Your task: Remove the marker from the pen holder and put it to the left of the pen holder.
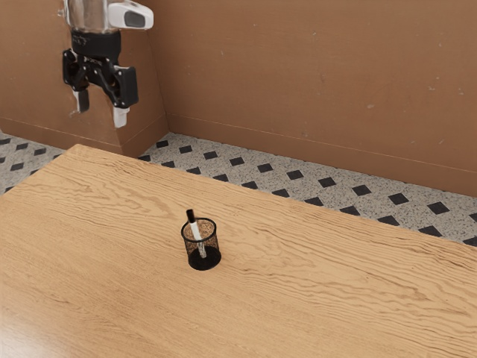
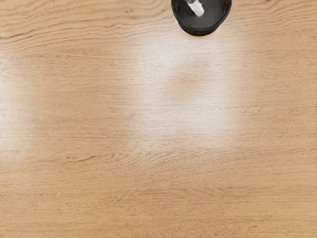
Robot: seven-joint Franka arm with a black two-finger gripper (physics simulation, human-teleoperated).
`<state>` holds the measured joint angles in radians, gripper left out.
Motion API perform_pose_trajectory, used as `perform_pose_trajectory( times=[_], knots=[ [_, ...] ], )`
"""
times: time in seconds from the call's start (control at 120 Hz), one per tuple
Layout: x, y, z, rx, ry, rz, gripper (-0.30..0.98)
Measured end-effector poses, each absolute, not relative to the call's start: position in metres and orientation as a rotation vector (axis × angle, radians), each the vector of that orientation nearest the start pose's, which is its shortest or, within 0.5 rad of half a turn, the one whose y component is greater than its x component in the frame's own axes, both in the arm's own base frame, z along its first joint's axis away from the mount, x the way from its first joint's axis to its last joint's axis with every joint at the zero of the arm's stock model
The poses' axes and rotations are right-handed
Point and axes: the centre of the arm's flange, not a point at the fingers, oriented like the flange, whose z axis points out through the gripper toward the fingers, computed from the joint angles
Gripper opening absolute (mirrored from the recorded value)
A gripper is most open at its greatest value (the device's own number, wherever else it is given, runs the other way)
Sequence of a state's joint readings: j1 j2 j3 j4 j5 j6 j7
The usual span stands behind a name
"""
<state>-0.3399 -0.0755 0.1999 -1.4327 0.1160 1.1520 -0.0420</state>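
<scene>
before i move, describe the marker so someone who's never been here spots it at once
On the wood-grain table stands a round black mesh pen holder. The marker leans inside it, its black-capped end sticking up past the rim. Its white barrel sets it apart from the dark mesh around it.

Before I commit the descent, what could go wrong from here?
The marker leans in the pen holder, so a straight-down grasp might meet it off-axis and slip. Only its dark upper end stands above the rim, so the open gripper could knock the rim if it goes low. Nothing visible braces the holder on the table, so a sideways pull may tip or drag it.
</scene>
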Motion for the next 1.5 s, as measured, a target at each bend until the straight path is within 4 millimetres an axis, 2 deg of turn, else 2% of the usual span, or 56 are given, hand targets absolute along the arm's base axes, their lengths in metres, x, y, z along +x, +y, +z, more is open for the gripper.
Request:
perform_pose_trajectory(
  times=[0.1, 0.192, 0.233, 0.275, 0.342, 0.367, 0.4, 0.442, 0.533, 0.575, 0.658, 0.867, 1.008, 1.2, 1.3, 1.5],
  knots=[
    [0.496, -0.075, 0.694, -2.992, 0.161, 0.192, 0.67],
    [0.521, -0.095, 0.649, -2.996, 0.211, 0.237, 0.67],
    [0.536, -0.103, 0.614, -2.99, 0.226, 0.282, 0.67],
    [0.549, -0.103, 0.568, -2.981, 0.221, 0.348, 0.67],
    [0.564, -0.072, 0.486, -2.987, 0.128, 0.46, 0.67],
    [0.565, -0.059, 0.463, -2.996, 0.084, 0.483, 0.67],
    [0.565, -0.05, 0.441, -3.007, 0.047, 0.49, 0.67],
    [0.561, -0.048, 0.415, -3.018, 0.027, 0.49, 0.67],
    [0.556, -0.055, 0.378, -3.047, 0.007, 0.448, 0.67],
    [0.556, -0.058, 0.373, -3.064, -0.003, 0.406, 0.67],
    [0.561, -0.062, 0.376, -3.104, -0.038, 0.315, 0.67],
    [0.576, -0.038, 0.373, -3.164, -0.238, 0.188, 0.67],
    [0.585, -0.022, 0.357, -3.179, -0.37, 0.16, 0.67],
    [0.591, -0.016, 0.349, -3.189, -0.461, 0.117, 0.67],
    [0.597, -0.007, 0.343, -3.184, -0.509, 0.105, 0.67],
    [0.611, -0.009, 0.341, -3.195, -0.553, 0.074, 0.67]
  ],
)
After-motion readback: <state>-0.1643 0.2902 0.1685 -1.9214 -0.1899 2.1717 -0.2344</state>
